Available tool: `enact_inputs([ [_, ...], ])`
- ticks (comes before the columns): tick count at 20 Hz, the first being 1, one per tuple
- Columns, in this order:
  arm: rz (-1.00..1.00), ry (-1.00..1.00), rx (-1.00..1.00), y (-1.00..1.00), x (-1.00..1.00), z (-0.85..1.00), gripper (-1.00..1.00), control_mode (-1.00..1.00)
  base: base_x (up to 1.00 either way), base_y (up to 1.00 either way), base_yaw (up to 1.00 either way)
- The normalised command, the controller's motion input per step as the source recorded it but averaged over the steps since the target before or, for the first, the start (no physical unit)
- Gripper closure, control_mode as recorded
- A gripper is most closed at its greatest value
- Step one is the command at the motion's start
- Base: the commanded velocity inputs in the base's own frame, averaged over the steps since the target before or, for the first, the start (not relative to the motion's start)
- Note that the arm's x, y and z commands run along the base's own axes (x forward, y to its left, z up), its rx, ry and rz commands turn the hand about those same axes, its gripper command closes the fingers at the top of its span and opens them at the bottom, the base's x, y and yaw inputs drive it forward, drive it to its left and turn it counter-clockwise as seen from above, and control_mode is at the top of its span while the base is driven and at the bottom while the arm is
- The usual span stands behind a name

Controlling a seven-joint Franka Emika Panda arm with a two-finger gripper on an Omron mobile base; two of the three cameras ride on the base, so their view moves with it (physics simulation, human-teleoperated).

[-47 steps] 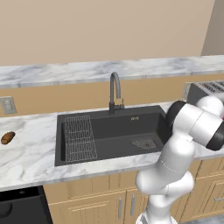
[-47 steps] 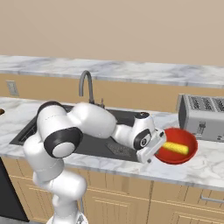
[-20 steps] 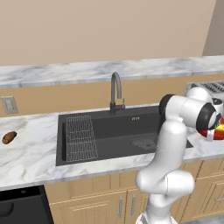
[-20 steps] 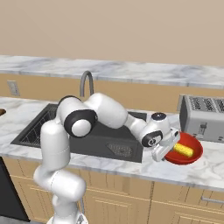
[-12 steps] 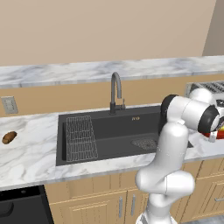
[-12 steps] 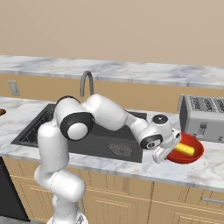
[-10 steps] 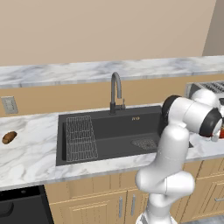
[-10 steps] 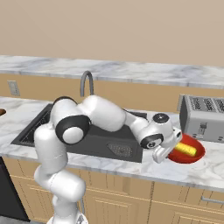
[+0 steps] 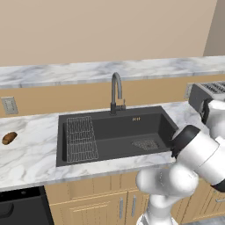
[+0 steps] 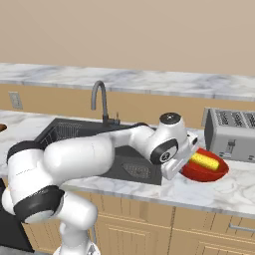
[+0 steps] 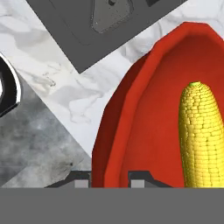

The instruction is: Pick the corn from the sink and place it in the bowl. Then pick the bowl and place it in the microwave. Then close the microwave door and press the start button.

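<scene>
At lower centre of the hand view, our end effector [image 11: 109,178] clamps the red bowl [image 11: 144,122] rim; corn [image 11: 202,131] lies inside.

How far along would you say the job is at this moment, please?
Done: the corn lies in the bowl on the counter beside the sink. In hand: the hand is shut on the bowl's rim, one finger each side. Left: carrying the bowl to the microwave, closing the door, pressing start.
</scene>
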Motion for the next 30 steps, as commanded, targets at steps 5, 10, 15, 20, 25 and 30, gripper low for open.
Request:
enact_inputs([
  [5,0.07,0.00,-0.03,0.94,-0.73,1.00,1.00,-1.00,0.00,0.00,0.00],
  [10,0.10,0.00,-0.02,0.90,-0.60,1.00,1.00,-1.00,0.00,0.00,0.00],
  [15,0.14,0.00,0.00,0.64,-0.66,1.00,1.00,-1.00,0.00,0.00,0.00],
  [20,0.22,-0.06,0.00,0.53,-0.62,1.00,1.00,-1.00,0.00,0.00,0.00],
  [25,0.27,-0.10,0.00,0.36,-0.37,1.00,1.00,-1.00,0.00,0.00,0.00],
  [30,0.08,-0.04,0.00,0.65,-0.39,0.54,1.00,-1.00,0.00,0.00,0.00],
])
